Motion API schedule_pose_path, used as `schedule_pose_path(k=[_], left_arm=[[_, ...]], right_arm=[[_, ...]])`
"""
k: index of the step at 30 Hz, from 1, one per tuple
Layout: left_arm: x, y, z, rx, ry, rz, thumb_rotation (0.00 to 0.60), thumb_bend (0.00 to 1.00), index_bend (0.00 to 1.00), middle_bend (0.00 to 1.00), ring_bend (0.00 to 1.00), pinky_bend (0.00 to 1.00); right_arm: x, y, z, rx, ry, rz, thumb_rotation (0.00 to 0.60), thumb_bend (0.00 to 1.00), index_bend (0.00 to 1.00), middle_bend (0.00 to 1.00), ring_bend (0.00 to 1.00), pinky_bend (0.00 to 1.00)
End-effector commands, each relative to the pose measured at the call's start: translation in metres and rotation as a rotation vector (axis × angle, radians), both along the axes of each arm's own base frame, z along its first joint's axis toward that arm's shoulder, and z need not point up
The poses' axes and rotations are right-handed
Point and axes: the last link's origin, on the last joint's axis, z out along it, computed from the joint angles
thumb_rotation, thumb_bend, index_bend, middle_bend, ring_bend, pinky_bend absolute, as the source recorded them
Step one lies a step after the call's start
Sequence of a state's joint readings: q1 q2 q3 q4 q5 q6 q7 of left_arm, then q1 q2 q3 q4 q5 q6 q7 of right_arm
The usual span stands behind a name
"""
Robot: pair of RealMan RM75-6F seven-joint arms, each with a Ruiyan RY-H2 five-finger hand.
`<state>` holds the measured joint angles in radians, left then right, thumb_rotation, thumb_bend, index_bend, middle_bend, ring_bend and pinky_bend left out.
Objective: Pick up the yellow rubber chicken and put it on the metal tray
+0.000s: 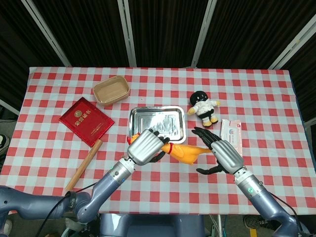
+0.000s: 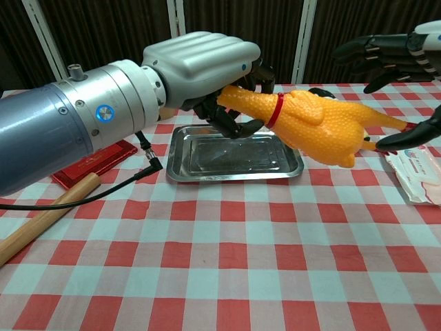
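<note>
Left hand grips yellow rubber chicken by neck, body hanging in air past right edge of shiny metal tray. Right hand open at legs. Risk: release here drops it outside tray, or right hand knocks it loose.

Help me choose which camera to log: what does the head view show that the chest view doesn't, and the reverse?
Only the head view shows the tan bowl, the plush toy unblocked, and the whole checkered table. Only the chest view shows the yellow rubber chicken lifted clear above the metal tray, and a cable beside the tray. Both show the left hand gripping the chicken's neck, the right hand open near its feet, the red booklet, the wooden stick and the wipes pack.
</note>
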<state>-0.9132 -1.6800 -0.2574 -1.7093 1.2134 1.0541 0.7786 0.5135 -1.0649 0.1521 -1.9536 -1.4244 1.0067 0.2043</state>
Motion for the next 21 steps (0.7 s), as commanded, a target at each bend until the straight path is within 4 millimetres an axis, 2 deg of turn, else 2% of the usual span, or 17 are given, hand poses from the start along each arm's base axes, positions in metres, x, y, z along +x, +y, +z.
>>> schedule_pose_path(k=[1, 7, 13, 21], left_arm=[[0.004, -0.003, -0.005, 0.024, -0.007, 0.004, 0.6, 0.73, 0.64, 0.63, 0.54, 0.65], [0.009, -0.01, -0.015, 0.05, -0.008, 0.011, 0.6, 0.72, 0.64, 0.63, 0.54, 0.65], [0.013, -0.016, -0.025, 0.049, -0.013, 0.019, 0.6, 0.72, 0.64, 0.63, 0.54, 0.65], [0.019, -0.014, -0.028, 0.09, -0.001, 0.01, 0.6, 0.72, 0.64, 0.63, 0.54, 0.65]], right_arm=[[0.0, -0.005, -0.007, 0.011, 0.03, -0.007, 0.6, 0.17, 0.0, 0.02, 0.02, 0.12], [-0.001, -0.011, -0.014, 0.009, 0.075, -0.032, 0.6, 0.17, 0.0, 0.01, 0.02, 0.12], [-0.001, -0.016, -0.022, 0.014, 0.11, -0.05, 0.6, 0.17, 0.0, 0.0, 0.0, 0.08], [-0.002, -0.017, -0.028, 0.029, 0.143, -0.067, 0.6, 0.17, 0.0, 0.0, 0.0, 0.08]])
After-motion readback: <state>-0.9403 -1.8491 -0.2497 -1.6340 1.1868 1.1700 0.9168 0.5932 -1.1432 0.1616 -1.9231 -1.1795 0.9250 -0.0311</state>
